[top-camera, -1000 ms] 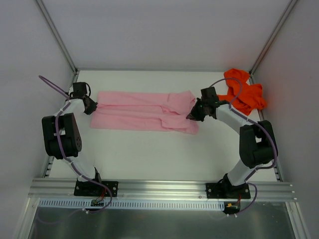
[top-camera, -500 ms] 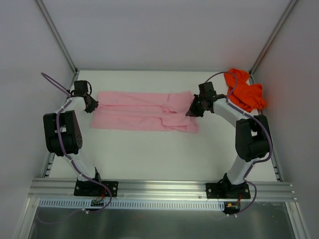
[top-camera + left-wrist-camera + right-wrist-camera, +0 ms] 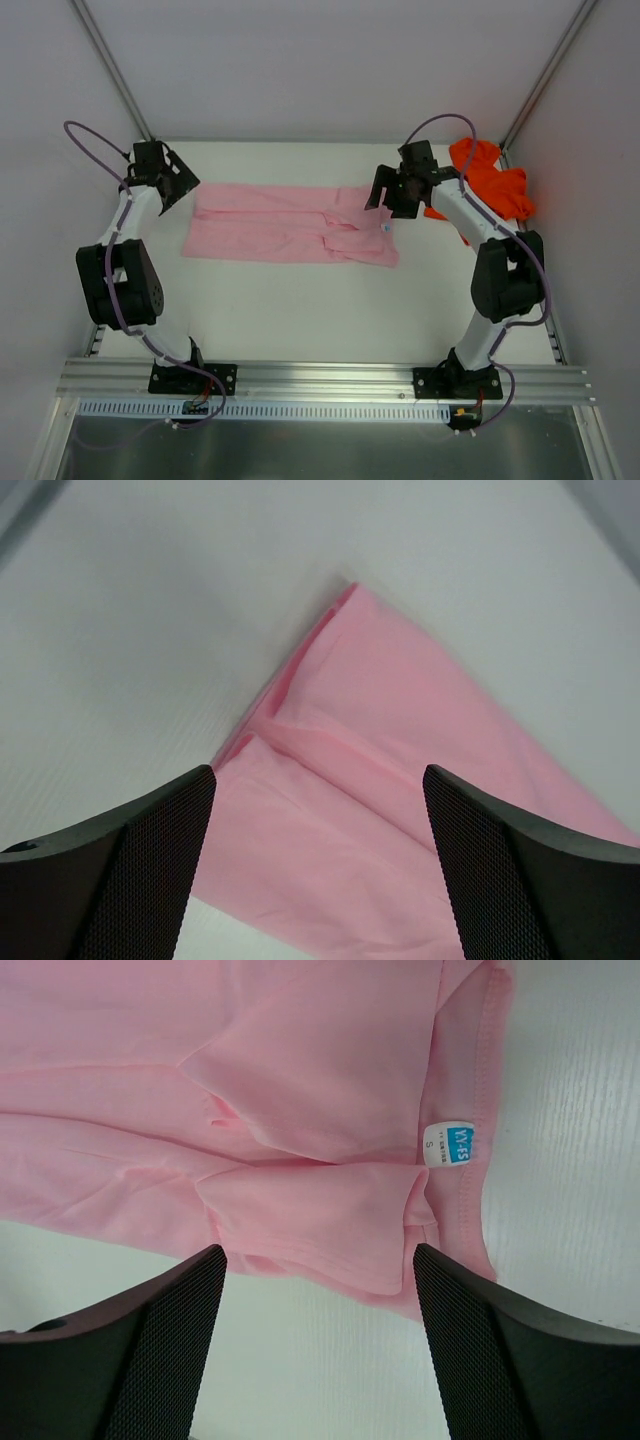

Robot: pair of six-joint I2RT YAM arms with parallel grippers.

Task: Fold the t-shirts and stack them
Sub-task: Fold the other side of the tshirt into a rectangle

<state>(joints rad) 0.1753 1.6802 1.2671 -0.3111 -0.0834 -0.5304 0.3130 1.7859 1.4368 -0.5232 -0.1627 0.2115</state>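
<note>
The light pink t-shirt lies flat on the white table, folded lengthwise into a long band. Its left end shows in the left wrist view; its collar end with a white size label shows in the right wrist view. My left gripper hovers open above the band's left end, holding nothing. Over the collar end, my right gripper is open and lifted off the cloth. The bright orange t-shirt lies crumpled at the back right, partly behind the right arm.
White walls with metal corner posts close the table on three sides. An aluminium rail carrying both arm bases runs along the near edge. Bare table lies between the pink band and the rail.
Both grippers were shut on the ends of the pink t-shirt; both have let go, opened wide and lifted up and back. The shirt stays flat where it lay.
</note>
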